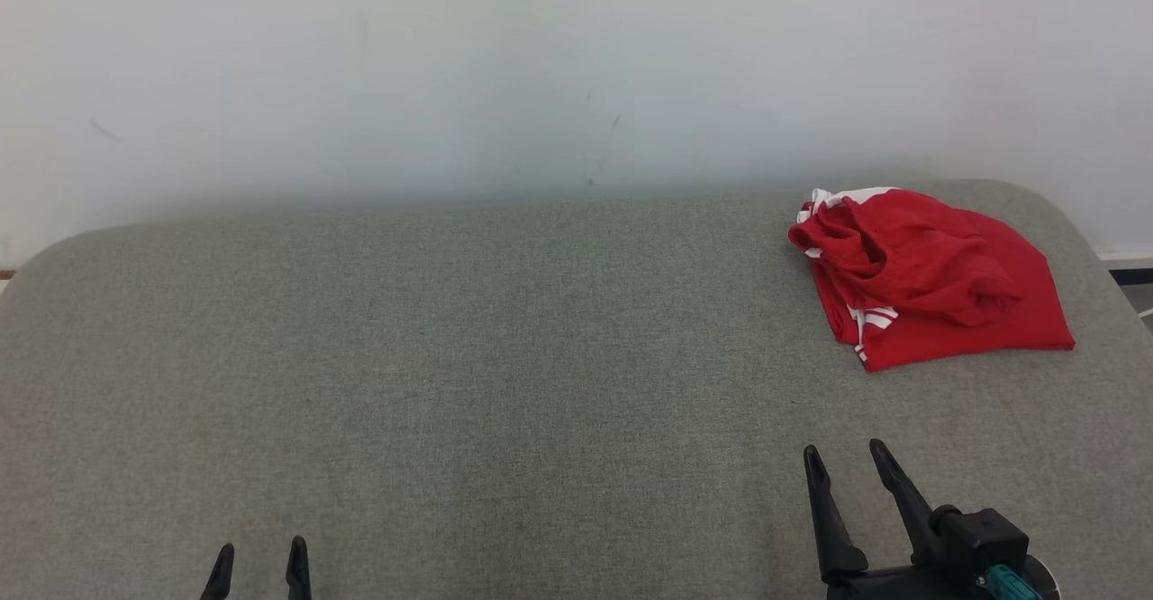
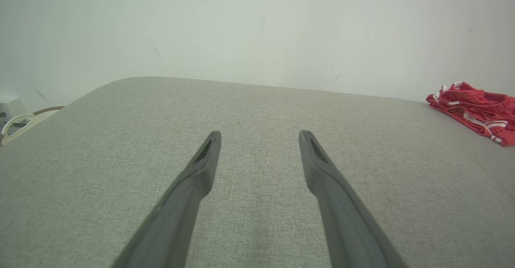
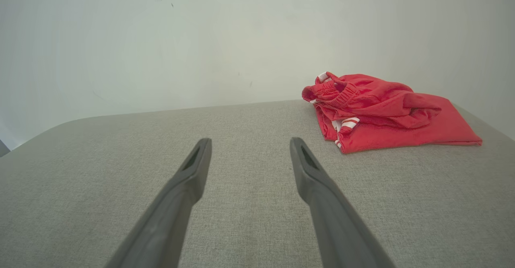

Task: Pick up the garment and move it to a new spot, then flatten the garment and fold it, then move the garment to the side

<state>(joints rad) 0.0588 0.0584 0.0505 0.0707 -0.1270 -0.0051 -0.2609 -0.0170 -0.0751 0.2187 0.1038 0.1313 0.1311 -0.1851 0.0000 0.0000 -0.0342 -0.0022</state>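
The garment point(image 1: 928, 271) is a red piece of clothing with white stripes, lying crumpled at the far right of the grey padded table point(image 1: 504, 357). In the right wrist view the garment point(image 3: 382, 113) lies ahead and to the right of the fingers; in the left wrist view the garment point(image 2: 478, 111) sits at the right edge. My right gripper point(image 1: 845, 459) hovers open near the front right, well short of the cloth. Low at the front left, my left gripper point(image 1: 259, 553) is open with nothing between its fingers.
A white wall point(image 1: 540, 68) rises right behind the table's far edge. The table corners are rounded. Beyond the table's left end, a pale cable and a white object point(image 2: 16, 121) show in the left wrist view. A strip of floor point(image 1: 1137, 289) lies past the right corner.
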